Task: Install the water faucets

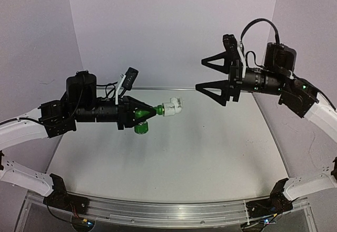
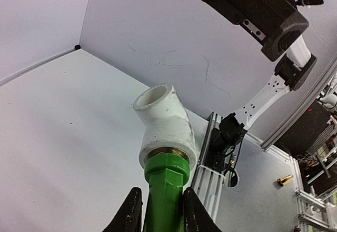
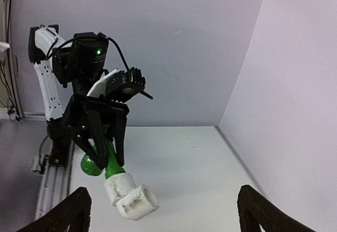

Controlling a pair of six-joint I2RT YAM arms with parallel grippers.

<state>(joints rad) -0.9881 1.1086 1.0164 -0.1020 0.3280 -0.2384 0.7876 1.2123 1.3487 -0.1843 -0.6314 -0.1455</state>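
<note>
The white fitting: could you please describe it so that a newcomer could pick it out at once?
Above the white table, find the left gripper, stretched toward the middle. Its fingers are shut on a green tap, and the white fitting caps the tap's tip. It is the only white elbow-shaped piece, held in the air.

Top camera looks down from behind; wrist cameras (facing each other) share the green tap (image 2: pixel 166 190).
</note>
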